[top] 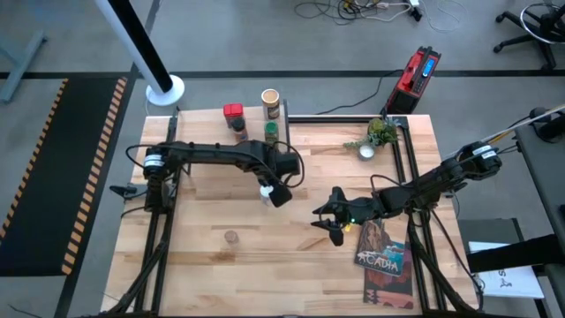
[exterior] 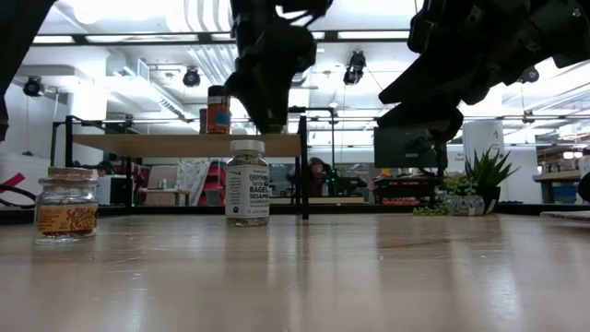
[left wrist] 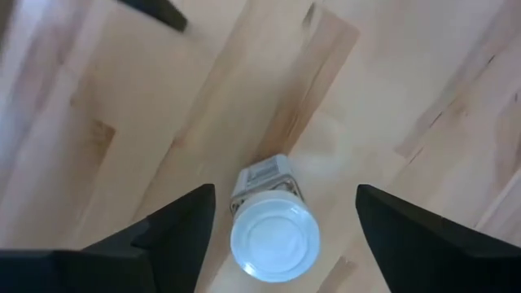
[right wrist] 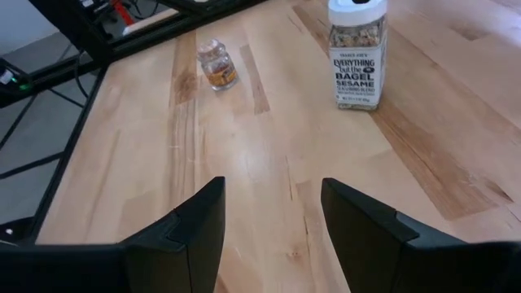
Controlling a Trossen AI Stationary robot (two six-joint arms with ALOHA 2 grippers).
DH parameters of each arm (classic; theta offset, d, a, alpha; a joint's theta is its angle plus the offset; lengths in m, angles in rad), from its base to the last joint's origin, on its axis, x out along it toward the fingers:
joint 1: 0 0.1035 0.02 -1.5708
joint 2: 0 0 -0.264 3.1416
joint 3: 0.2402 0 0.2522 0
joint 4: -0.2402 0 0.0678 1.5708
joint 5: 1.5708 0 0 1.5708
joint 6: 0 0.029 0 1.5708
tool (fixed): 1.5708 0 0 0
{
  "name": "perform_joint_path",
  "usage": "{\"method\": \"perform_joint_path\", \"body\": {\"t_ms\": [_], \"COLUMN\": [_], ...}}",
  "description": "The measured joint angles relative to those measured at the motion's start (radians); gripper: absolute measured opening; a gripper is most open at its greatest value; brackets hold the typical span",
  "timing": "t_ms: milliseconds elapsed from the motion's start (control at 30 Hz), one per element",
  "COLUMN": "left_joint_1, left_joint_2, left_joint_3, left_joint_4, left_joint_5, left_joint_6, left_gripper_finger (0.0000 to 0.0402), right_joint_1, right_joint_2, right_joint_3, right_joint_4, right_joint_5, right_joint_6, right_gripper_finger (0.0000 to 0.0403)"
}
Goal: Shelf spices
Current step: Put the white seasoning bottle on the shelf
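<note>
A white-capped clear jar point(left wrist: 273, 236) point(exterior: 247, 183) stands upright on the tabletop at mid table. My left gripper point(left wrist: 285, 191) point(top: 274, 192) hovers just above it, open, fingers pointing down on either side of the cap without touching. My right gripper point(right wrist: 273, 220) point(top: 325, 221) is open over bare wood right of centre. A small brown jar point(top: 231, 237) point(right wrist: 218, 67) stands alone toward the near edge. The shelf point(exterior: 184, 145) is at the far edge. A red tin point(top: 233, 112), a tan canister point(top: 270, 99), a dark-capped jar point(top: 239, 134) and a green-lidded jar point(top: 270, 132) stand there.
A small plant in a dark pot point(top: 380, 134) stands at the far right. The "Acadia" book point(top: 386, 261) lies near the right front corner, close under my right arm. Bare wood lies between the white-capped jar and the shelf.
</note>
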Motion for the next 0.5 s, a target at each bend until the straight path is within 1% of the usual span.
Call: {"method": "perform_joint_path", "body": {"t_ms": [67, 200, 300, 367, 500], "left_joint_1": [0.008, 0.021, 0.028, 0.029, 0.029], "left_joint_2": [0.000, 0.000, 0.000, 0.000, 0.000], "left_joint_3": [-0.013, -0.032, -0.046, -0.058, -0.078], "left_joint_4": [0.000, 0.000, 0.001, 0.000, -0.007], "left_joint_5": [0.023, 0.031, 0.077, 0.094, 0.095], "left_joint_6": [-0.009, -0.021, -0.034, -0.038, -0.040], "left_gripper_finger": [0.0297, 0.0322, 0.0337, 0.0344, 0.0347], "right_joint_1": [0.000, 0.000, 0.000, 0.000, 0.000], "right_joint_2": [0.000, 0.000, 0.000, 0.000, 0.000], "right_joint_3": [0.000, 0.000, 0.000, 0.000, 0.000], "right_joint_4": [-0.008, -0.009, -0.008, -0.009, -0.008], "right_joint_5": [-0.003, -0.003, -0.013, -0.020, -0.022], "right_joint_6": [0.000, -0.005, -0.009, -0.010, -0.010], "right_gripper_finger": [0.0181, 0.0181, 0.0181, 0.0181, 0.0181]}}
